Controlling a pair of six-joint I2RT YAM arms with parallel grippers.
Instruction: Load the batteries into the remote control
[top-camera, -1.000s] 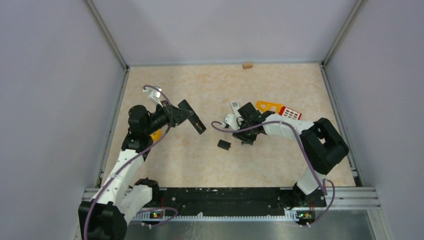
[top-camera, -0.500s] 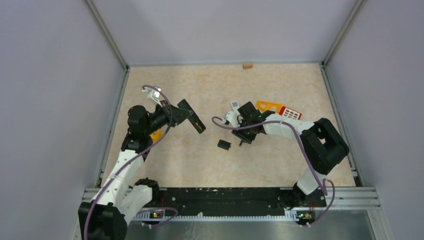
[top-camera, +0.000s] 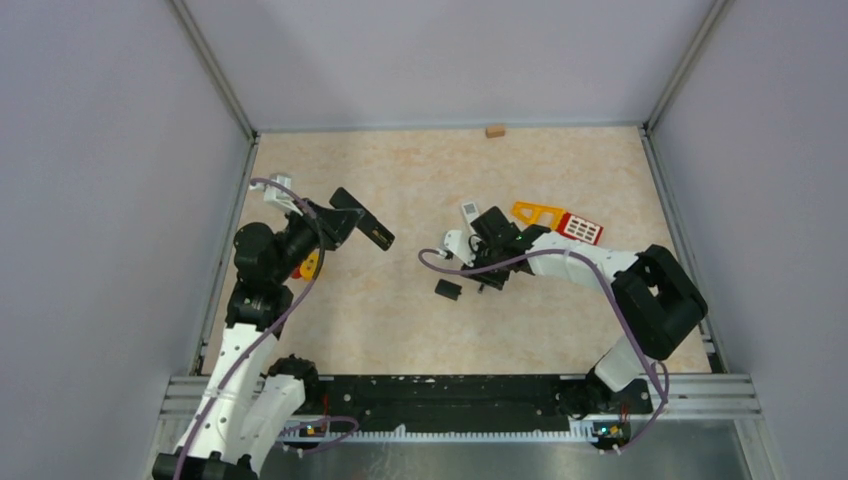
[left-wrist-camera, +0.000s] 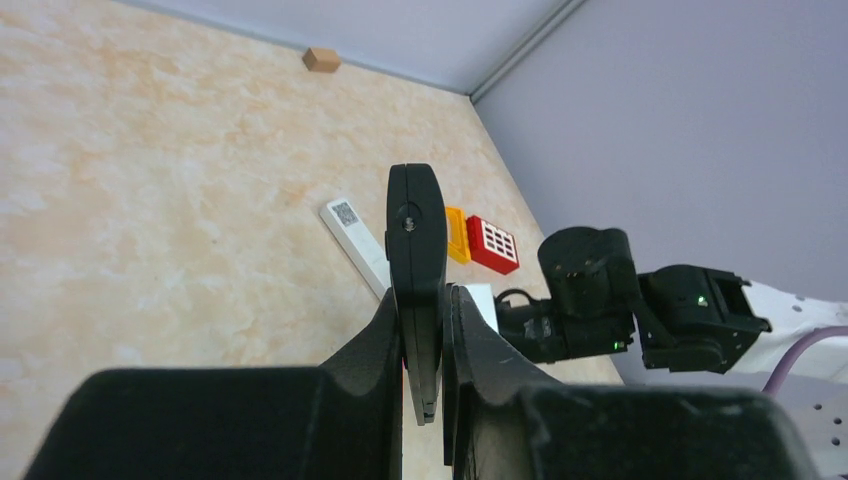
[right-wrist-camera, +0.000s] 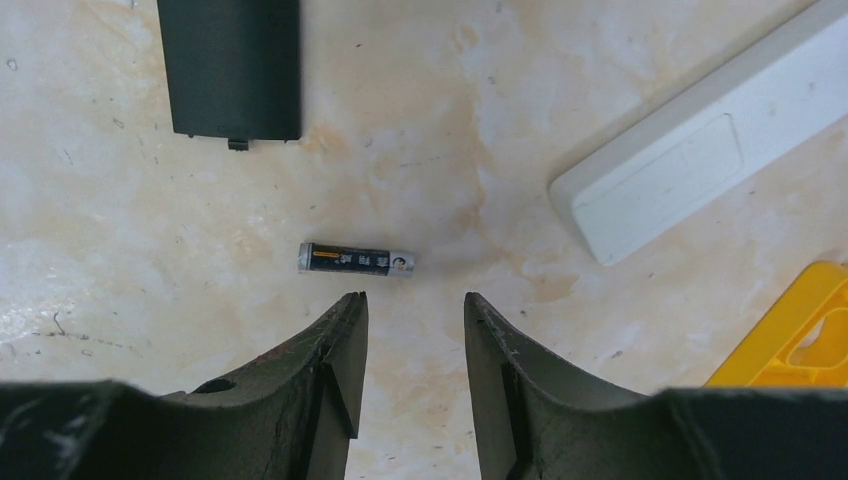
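Observation:
My left gripper is shut on a black remote control, held edge-on above the table; in the top view it sticks out of the gripper at the left. My right gripper is open, pointing down just above the table. One small dark battery with pale ends lies flat right beyond its fingertips, nearer the left finger. In the top view the right gripper hides part of that battery. No other batteries show.
A black flat cover piece lies beyond the battery, also in the top view. A white remote lies to the right. A yellow piece and a red piece lie behind. A wooden block is at the back wall.

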